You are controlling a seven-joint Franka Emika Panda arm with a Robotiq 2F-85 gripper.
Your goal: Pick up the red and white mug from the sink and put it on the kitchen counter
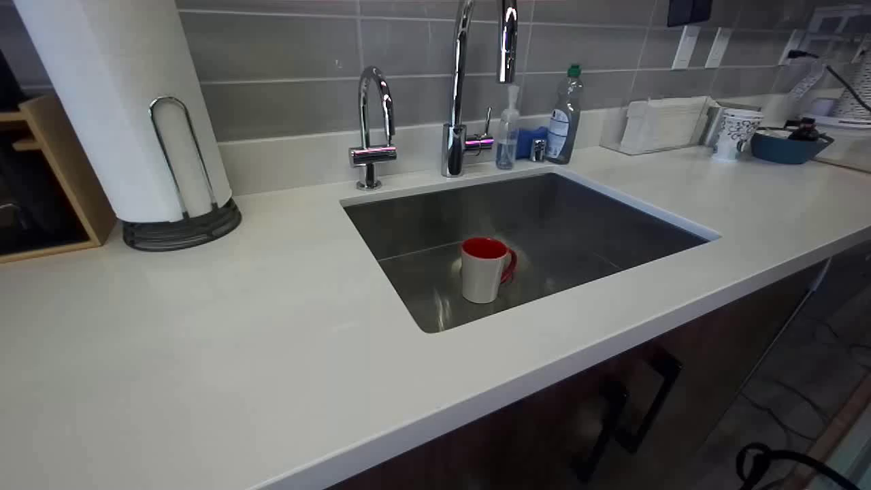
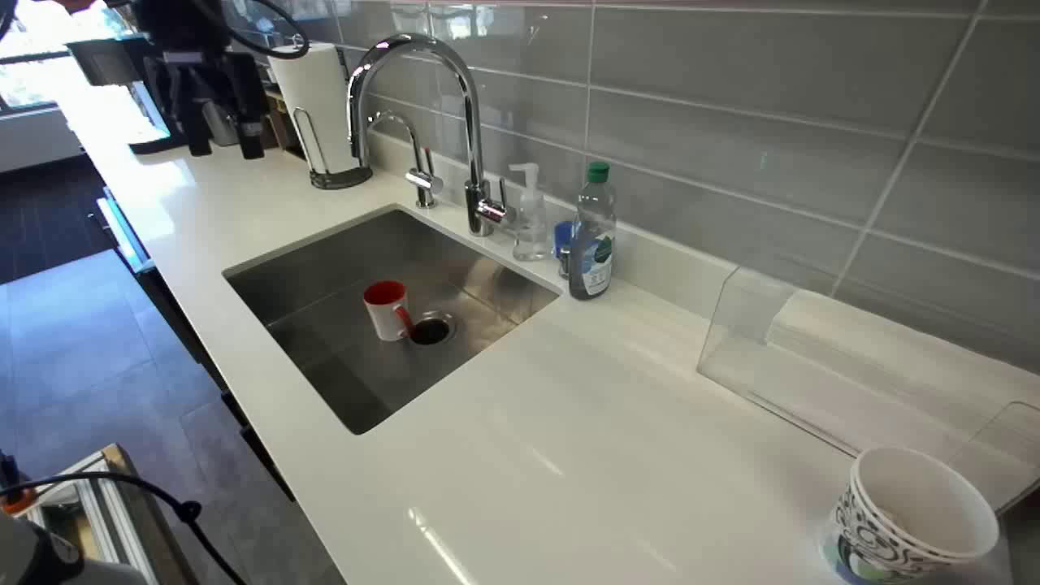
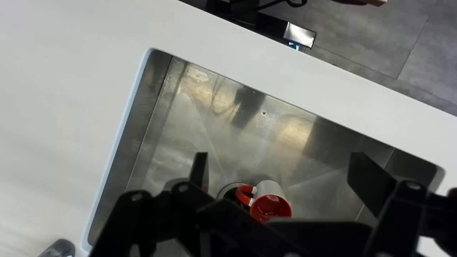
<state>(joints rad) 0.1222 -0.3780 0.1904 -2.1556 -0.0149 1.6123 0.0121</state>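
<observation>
Steel sink (image 2: 325,266): is holding the upright mug (image 2: 384,318) between its edges
Gripper (image 2: 225,146): is hanging, fingers apart
Bowl (image 1: 782,150): is showing only in an exterior view

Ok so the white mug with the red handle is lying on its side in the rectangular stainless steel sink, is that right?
Not quite: the white mug with the red handle is standing upright, not lying on its side, as both exterior views show. It is in the rectangular stainless steel sink.
</observation>
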